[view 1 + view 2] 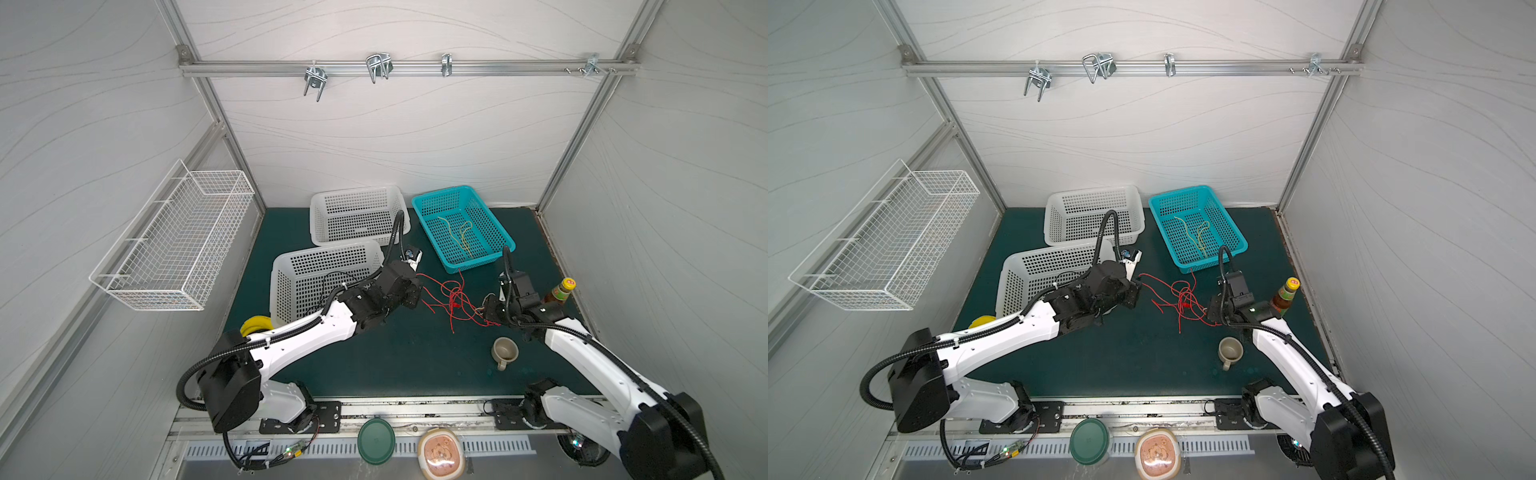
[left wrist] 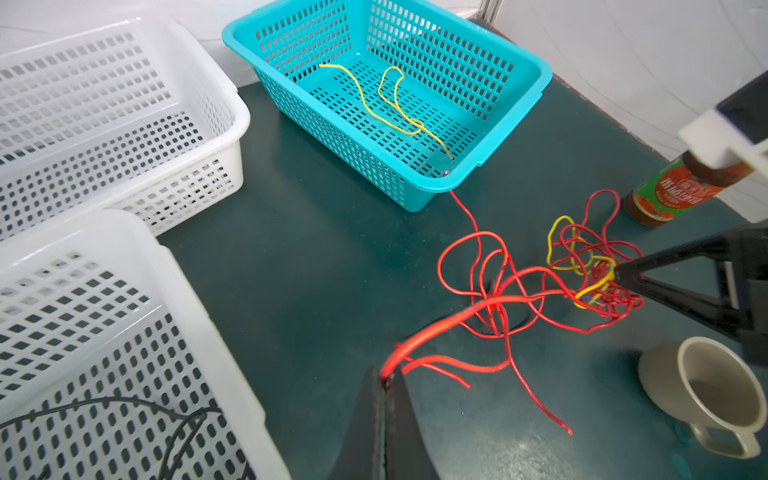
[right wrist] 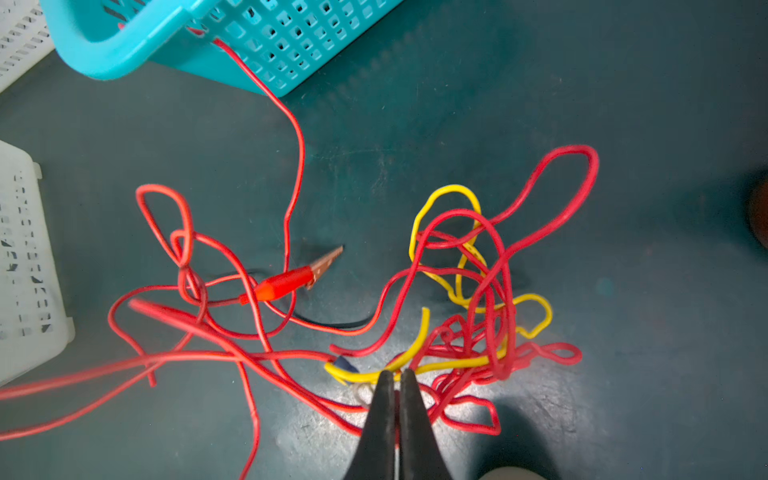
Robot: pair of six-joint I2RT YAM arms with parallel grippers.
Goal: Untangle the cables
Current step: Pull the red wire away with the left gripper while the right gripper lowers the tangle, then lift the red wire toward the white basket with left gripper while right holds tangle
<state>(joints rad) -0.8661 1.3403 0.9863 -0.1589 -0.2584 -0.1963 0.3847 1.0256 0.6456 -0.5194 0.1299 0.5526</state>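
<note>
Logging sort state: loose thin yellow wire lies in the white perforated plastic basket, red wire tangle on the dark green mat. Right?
No: the loose thin yellow wire lies in the teal perforated plastic basket, per the left wrist view. Rest holds.

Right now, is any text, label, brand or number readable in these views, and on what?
Nothing can be quoted with confidence.
On the sauce bottle: white label characters, too blurred to read.
On its cap: a red mark, too small to read.
On the lunch box: a bear picture, no legible words.
</note>
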